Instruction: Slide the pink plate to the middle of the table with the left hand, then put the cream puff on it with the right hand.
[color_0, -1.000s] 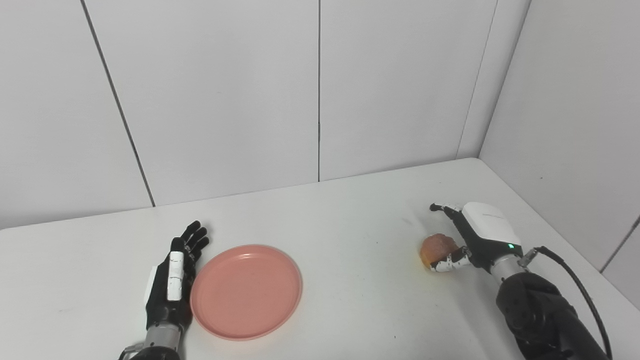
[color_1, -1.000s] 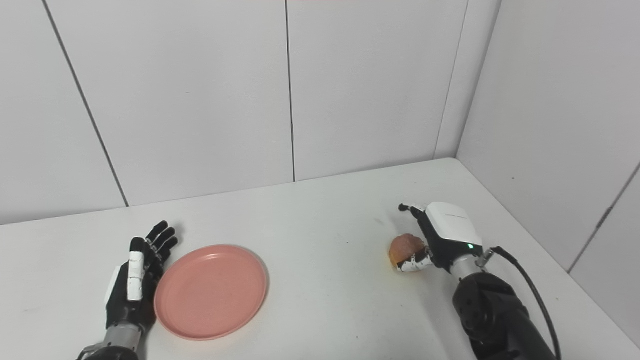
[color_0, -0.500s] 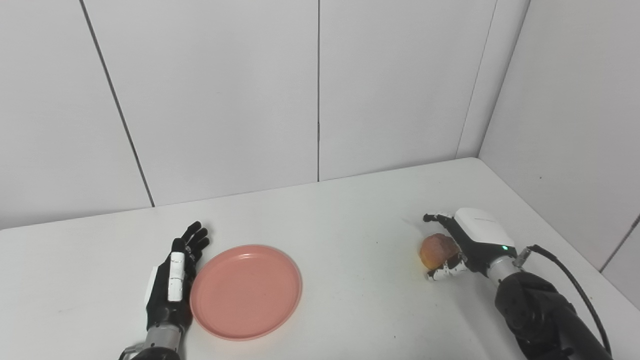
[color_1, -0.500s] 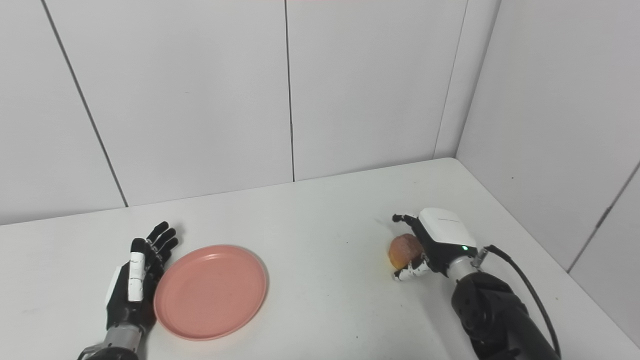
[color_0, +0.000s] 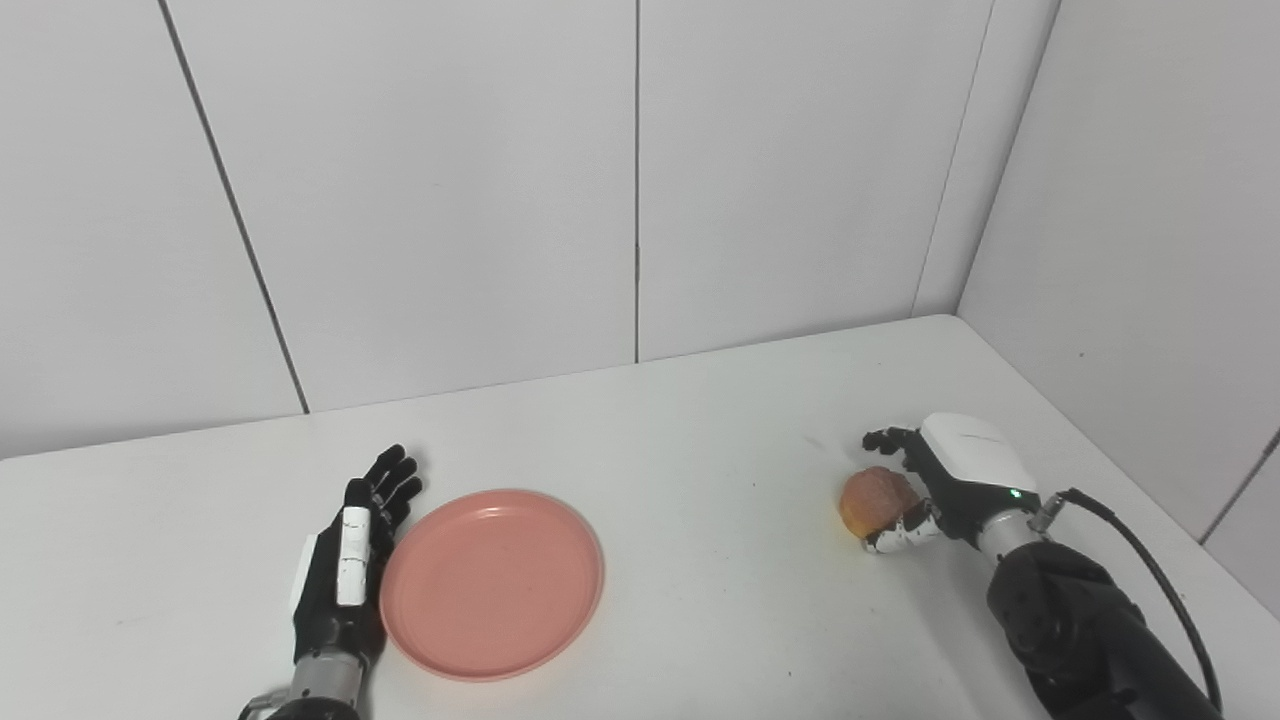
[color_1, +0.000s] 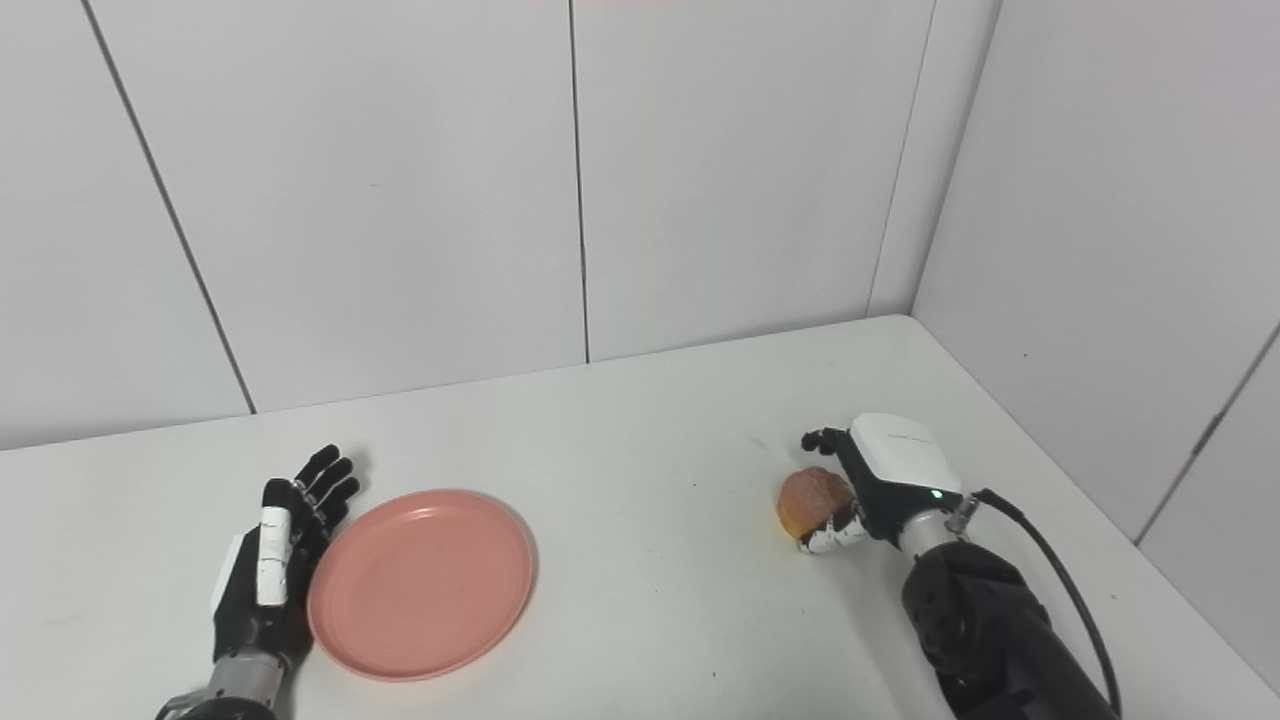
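The pink plate (color_0: 492, 583) lies flat on the white table (color_0: 700, 450), left of the middle. My left hand (color_0: 348, 570) lies open on its edge, fingers straight, right against the plate's left rim. The cream puff (color_0: 872, 498), round and golden brown, rests on the table at the right. My right hand (color_0: 935, 480) is around it from the right, not yet closed: the fingers (color_0: 885, 438) are part bent beyond its far side and the thumb (color_0: 893, 540) presses its near side. Both also show in the right eye view, the puff (color_1: 808, 496) and the plate (color_1: 420, 583).
White wall panels close the table at the back and on the right. A black cable (color_0: 1150, 560) loops from my right wrist along the table's right edge. Bare tabletop lies between the plate and the puff.
My right hand's fingers have curled from outstretched to part bent beyond the cream puff. The puff, the plate and my left hand have stayed in place.
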